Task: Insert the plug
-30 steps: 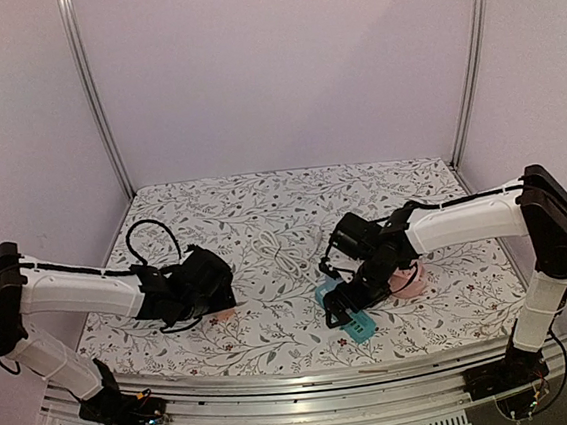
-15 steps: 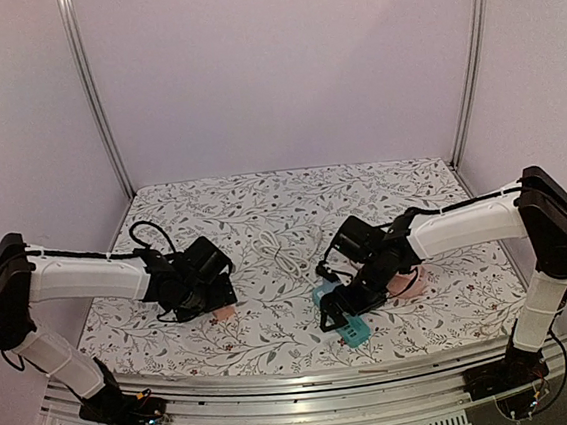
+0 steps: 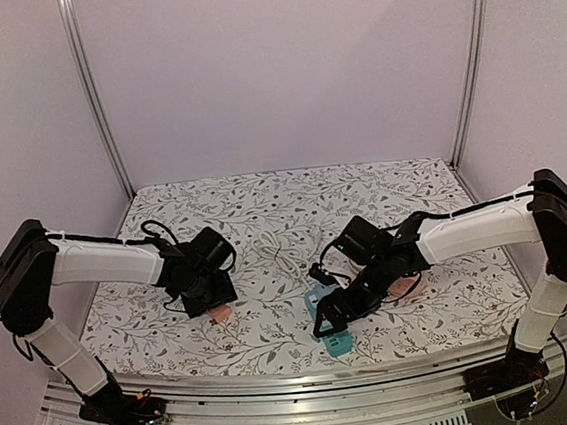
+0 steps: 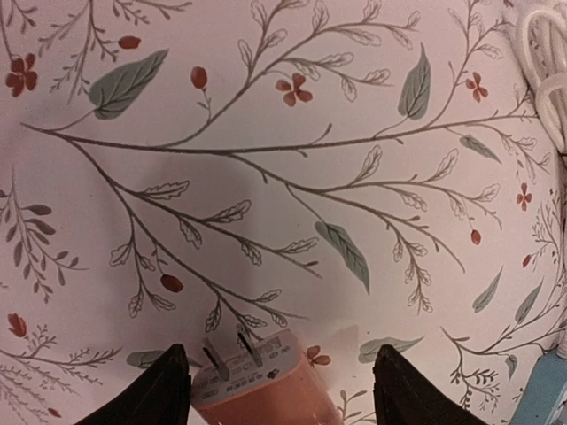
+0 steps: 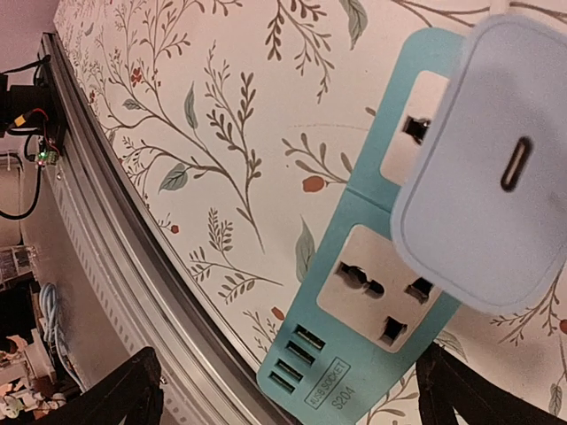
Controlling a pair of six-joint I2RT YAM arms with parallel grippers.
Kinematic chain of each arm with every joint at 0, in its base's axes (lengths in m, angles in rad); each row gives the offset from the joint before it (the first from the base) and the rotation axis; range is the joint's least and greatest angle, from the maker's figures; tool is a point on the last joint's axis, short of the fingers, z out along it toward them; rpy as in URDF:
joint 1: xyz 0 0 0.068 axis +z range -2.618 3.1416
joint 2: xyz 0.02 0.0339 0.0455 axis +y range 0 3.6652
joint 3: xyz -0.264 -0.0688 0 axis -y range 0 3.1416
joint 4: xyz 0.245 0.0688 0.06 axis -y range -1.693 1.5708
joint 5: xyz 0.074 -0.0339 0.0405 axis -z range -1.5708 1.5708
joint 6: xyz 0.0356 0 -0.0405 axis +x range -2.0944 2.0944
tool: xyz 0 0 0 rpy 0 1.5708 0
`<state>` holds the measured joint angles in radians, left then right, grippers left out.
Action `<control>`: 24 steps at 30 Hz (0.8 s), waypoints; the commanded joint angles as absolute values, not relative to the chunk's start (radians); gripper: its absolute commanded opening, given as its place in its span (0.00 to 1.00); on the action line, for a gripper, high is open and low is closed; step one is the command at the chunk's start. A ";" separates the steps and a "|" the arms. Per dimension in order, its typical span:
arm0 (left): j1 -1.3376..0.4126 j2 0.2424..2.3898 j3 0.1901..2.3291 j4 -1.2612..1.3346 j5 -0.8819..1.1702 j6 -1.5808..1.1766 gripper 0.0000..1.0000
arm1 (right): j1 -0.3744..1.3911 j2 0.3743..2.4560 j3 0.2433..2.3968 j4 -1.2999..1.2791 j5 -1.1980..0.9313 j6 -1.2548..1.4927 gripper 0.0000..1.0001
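The left gripper point(image 4: 282, 359) is spread wide and clamps nothing. The orange plug point(image 4: 257, 390) lies on the flowered cloth point(image 4: 266, 133) between its fingers, prongs pointing away from the wrist, close to one finger and clear of the other.

The right gripper point(image 5: 291, 354) is also spread wide, above the teal power strip point(image 5: 372, 266), gripping nothing. A white charger point(image 5: 496, 168) (one slot-shaped port on its face) covers part of one socket; the next socket is uncovered.

The strip lies near the front rail point(image 5: 115, 221), well apart from the plug. A coiled white cable point(image 3: 277, 253) lies between the arms.
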<state>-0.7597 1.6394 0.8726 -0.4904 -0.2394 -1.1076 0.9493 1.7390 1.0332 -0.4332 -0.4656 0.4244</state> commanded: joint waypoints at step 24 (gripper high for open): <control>-0.758 1.708 0.936 -0.539 -0.163 -1.046 0.45 | 0.955 1.637 0.994 -0.426 -0.407 0.403 0.99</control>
